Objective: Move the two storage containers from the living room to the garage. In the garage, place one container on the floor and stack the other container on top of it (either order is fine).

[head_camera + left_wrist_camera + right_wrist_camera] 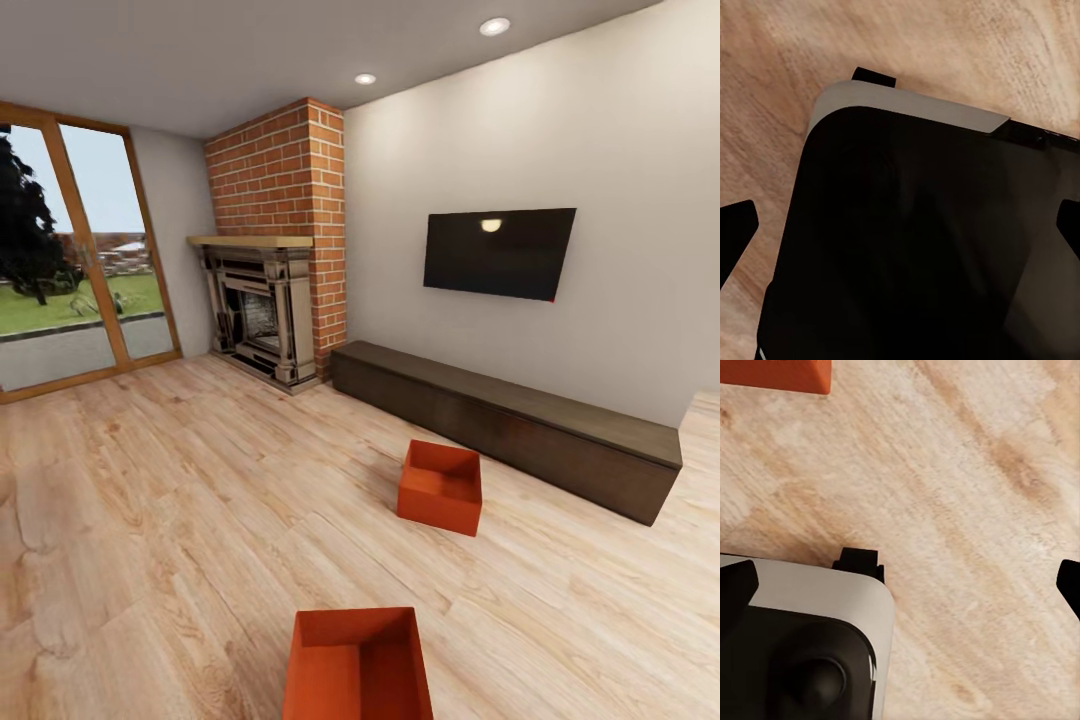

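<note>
Two orange-red topless storage containers stand on the living room's light wood plank floor in the head view. The nearer container (358,665) sits at the picture's lower edge, cut off by it. The farther container (441,487) rests just in front of the dark low bench. A corner of one container (772,373) shows in the right wrist view, well away from the fingers. My left gripper (904,221) hangs open over the robot's black-and-white base (907,247). My right gripper (904,583) is open above bare planks, holding nothing.
A long dark low bench (510,425) runs along the right wall under a black TV (498,252). A red brick fireplace (265,310) fills the far corner, with glass patio doors (70,270) to its left. Wood floor (180,500) stretches wide on the left.
</note>
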Controlling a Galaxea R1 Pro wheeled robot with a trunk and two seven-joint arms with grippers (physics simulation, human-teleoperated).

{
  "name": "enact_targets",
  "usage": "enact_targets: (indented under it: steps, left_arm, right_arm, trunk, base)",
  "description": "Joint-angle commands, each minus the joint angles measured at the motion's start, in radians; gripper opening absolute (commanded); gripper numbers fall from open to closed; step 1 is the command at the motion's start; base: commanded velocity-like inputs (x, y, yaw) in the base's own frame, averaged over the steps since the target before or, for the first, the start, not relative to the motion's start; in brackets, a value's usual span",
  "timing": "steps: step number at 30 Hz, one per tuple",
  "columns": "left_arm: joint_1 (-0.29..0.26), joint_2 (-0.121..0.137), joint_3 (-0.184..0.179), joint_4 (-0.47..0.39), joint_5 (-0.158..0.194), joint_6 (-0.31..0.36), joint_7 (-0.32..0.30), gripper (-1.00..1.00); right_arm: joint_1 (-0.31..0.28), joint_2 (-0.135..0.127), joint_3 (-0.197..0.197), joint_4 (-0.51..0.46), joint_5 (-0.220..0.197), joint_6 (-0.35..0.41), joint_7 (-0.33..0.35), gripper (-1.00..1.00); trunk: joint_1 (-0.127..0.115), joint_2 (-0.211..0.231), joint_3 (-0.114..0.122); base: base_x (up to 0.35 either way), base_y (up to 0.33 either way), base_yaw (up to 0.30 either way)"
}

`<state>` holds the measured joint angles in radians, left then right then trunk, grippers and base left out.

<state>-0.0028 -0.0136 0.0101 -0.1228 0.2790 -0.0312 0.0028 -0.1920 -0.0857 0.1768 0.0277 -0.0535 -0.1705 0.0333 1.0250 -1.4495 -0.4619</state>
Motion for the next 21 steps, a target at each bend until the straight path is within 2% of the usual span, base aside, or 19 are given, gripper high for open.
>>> enact_targets:
  steps: [1,15,21]
  left_arm:
    - [0.0,0.0,0.001,0.0,0.005,-0.003,0.0,1.0]
    - [0.0,0.0,0.001,0.0,0.005,-0.003,0.0,1.0]
    - [0.0,0.001,-0.004,-0.007,-0.002,-0.003,0.0,1.0]
  right_arm:
    - [-0.001,0.0,0.006,0.003,-0.006,-0.006,0.003,1.0]
    - [-0.001,0.002,0.004,0.003,-0.009,-0.005,0.003,1.0]
    - [-0.001,0.0,0.008,0.003,-0.007,-0.001,0.003,1.0]
  trunk:
    - [0.0,-0.001,-0.001]
    - [0.0,-0.001,-0.001]
    - [0.0,-0.001,-0.009]
  base:
    - [0.0,0.0,0.004]
    - [0.0,0.0,0.0]
    - [0.0,0.0,0.0]
